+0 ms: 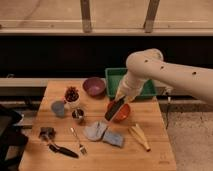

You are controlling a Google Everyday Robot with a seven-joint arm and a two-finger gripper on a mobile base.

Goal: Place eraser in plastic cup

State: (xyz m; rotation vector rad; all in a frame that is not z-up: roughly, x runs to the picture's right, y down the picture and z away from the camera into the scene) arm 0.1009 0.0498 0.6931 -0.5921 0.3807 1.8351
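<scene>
The eraser, a flat dark oblong block, hangs tilted over the left edge of the red bowl. My gripper is shut on its upper end, at the tip of the white arm that reaches in from the right. The plastic cup, small and pale blue-grey, stands upright on the wooden table near its left side. It is well to the left of the gripper and apart from it.
Between gripper and cup stand a white cup with dark red contents and a shiny metal cup. A purple bowl and green tray sit behind. In front lie a grey cloth, banana, fork and black-handled utensil.
</scene>
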